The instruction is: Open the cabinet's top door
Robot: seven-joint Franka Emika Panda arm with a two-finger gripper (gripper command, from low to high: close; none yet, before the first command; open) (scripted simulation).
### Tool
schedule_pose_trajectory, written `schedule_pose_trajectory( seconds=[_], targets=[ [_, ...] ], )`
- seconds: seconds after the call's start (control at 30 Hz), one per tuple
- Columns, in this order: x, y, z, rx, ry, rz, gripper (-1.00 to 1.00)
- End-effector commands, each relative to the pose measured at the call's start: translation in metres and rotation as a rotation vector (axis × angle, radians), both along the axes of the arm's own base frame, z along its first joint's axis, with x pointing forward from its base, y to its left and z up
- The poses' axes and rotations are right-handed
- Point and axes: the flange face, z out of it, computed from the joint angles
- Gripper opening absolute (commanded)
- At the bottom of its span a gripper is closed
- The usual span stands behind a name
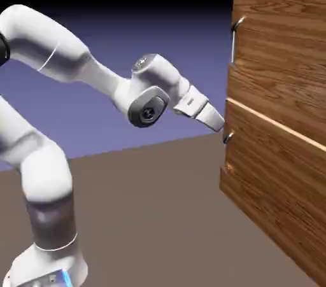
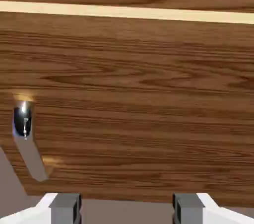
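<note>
The reddish-brown wood cabinet [image 1: 280, 120] fills the exterior view's right. Its top door [image 1: 283, 44] carries a long curved silver handle [image 1: 235, 37] at the near edge. My gripper [image 1: 219, 124] sits well below that handle, close to the cabinet's front at the height of the pale seam [image 1: 274, 123] between the two panels. The jaws are open with nothing between them. In the hand view the gripper [image 2: 127, 211] faces wood grain, both grey fingertips [image 2: 67, 208] showing at the bottom edge. The seam [image 2: 124, 12] runs across the top.
The lower panel [image 1: 267, 203] has a small dark metal handle [image 1: 227, 137] just below my fingertips; in the hand view this small handle [image 2: 22, 121] is at the left with its shadow. Brown tabletop [image 1: 159, 216] lies under the arm.
</note>
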Motion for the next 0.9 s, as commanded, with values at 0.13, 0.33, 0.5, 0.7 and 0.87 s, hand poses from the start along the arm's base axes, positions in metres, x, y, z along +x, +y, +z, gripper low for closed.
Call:
schedule_pose_trajectory(
  seconds=[0.13, 0.33, 0.5, 0.7, 0.87],
  targets=[
    [0.005, -0.011, 0.032, 0.189, -0.076, -0.174, 0.0],
    [0.007, -0.02, 0.065, 0.428, -0.167, -0.357, 0.0],
    [0.007, -0.023, 0.089, 0.637, -0.24, -0.49, 0.0],
    [0.006, -0.021, 0.112, 0.899, -0.316, -0.625, 0.0],
    [0.005, -0.015, 0.127, 1.125, -0.368, -0.719, 0.0]
  ],
)
